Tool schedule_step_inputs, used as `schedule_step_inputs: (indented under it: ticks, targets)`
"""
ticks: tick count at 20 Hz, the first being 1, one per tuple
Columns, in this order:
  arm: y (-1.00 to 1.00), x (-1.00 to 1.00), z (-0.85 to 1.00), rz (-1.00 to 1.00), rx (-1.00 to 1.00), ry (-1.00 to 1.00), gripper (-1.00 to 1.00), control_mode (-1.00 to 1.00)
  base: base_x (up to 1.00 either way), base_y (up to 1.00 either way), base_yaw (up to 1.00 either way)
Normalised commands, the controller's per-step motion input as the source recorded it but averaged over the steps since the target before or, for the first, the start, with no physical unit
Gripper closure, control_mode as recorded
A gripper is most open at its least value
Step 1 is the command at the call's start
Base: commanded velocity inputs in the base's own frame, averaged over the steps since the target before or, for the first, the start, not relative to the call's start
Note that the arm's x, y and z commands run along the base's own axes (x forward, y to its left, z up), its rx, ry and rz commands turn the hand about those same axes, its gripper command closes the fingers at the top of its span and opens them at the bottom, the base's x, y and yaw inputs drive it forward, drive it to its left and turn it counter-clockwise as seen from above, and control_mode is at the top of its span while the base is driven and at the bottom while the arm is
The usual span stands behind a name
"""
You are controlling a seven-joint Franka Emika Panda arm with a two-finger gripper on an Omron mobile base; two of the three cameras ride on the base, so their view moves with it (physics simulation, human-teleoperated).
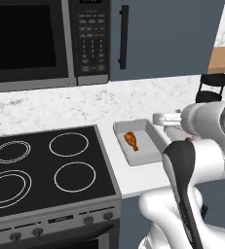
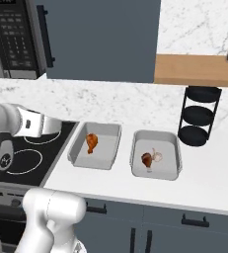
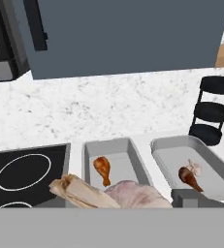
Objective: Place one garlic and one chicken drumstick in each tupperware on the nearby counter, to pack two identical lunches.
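Observation:
Two grey tupperwares stand side by side on the white speckled counter (image 2: 209,183). The left tupperware (image 2: 110,157) holds one chicken drumstick (image 2: 91,142). The right tupperware (image 2: 169,168) holds a darker drumstick (image 2: 146,159) with a garlic (image 2: 156,156) beside it. In the hand view my gripper (image 3: 120,199) is shut on another garlic (image 3: 133,193), a pale bulb with a papery stem pointing left, and one grey finger (image 3: 193,197) shows to its right. This garlic hangs in front of the left tupperware (image 3: 133,150), short of its near wall. The left tupperware (image 1: 150,131) and its drumstick (image 1: 131,141) also show beside my arm.
A black cooktop (image 2: 26,158) borders the counter on the left, under a microwave (image 1: 31,39). A black three-tier rack (image 2: 198,116) stands to the right of the tupperwares. A dark blue cabinet (image 2: 100,39) and a wooden shelf (image 2: 194,69) hang above.

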Motion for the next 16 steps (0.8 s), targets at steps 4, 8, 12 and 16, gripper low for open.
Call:
schedule_step_inputs:
  ticks: [4,8,12,16]
  targets:
    - [-0.04,0.07,-0.14,0.00,0.00,0.01,1.00,-1.00,0.16,0.00,0.00]
    - [-0.31,0.13,-0.31,0.00,0.02,0.11,1.00,-1.00,0.00,0.00,0.00]
    - [-0.44,0.26,-0.62,0.00,0.05,0.15,1.00,-1.00,0.00,0.00,0.00]
    - [-0.42,0.78,-0.73,0.04,0.05,0.21,1.00,-1.00,0.00,0.00,0.00]
